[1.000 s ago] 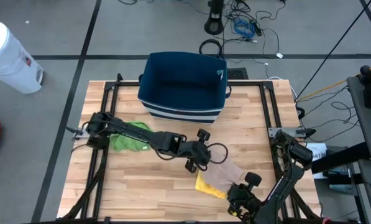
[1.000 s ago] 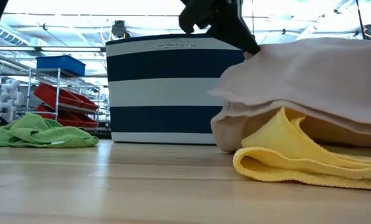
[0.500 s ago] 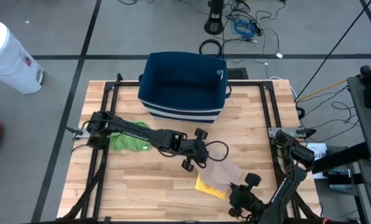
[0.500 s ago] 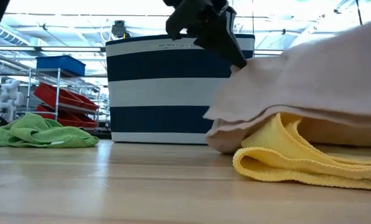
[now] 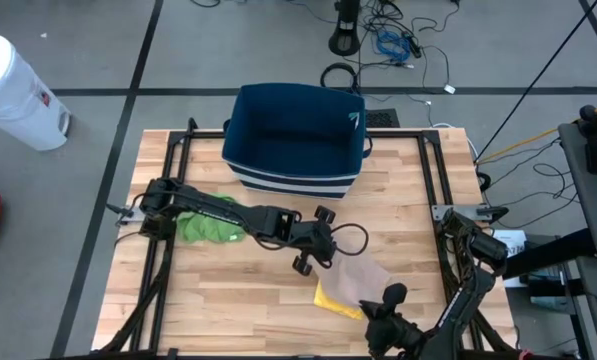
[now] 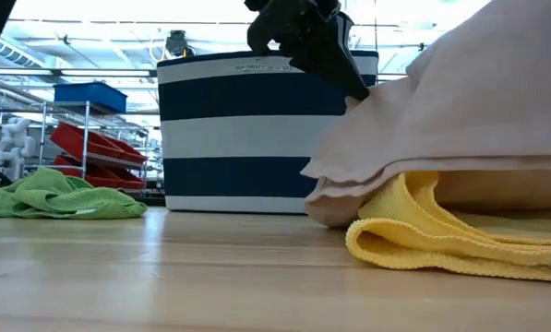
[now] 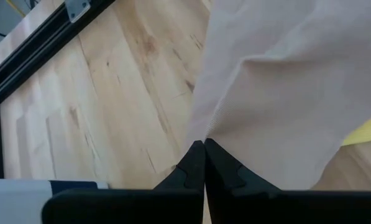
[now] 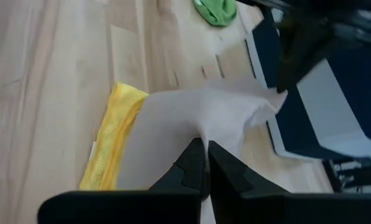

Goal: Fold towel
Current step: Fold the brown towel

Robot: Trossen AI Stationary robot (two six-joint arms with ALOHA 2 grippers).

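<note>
Beige towel [image 5: 359, 279], soft and thin, held up off the wooden bench [image 5: 228, 290] near the front right part. Draped over a yellow cloth [image 5: 335, 299] (bunched up, touching the towel from below). Pinched at the far corner by the left end effector [image 5: 325, 258], fingers [image 7: 192, 163] pressed together on the cloth edge. Pinched at the near edge by the right end effector [image 5: 375, 312], fingers [image 8: 194, 157] also pressed tight on the fabric. Stretched between the two, sagging in the middle, seen in the low view [image 6: 441, 111] hanging like a little tent over the yellow cloth [image 6: 423, 235].

Stood behind, toward the back of the bench: a dark blue basket with white stripes [image 5: 295, 135], open on top. Lay to the left of the towel, well apart from it: a crumpled green cloth [image 5: 206, 222], partly under the left arm. Sat on the floor past the left back corner of the bench: a white bin [image 5: 13, 90]. Showed in the low view, in the room behind: shelves with red and blue boxes [image 6: 95, 138].
</note>
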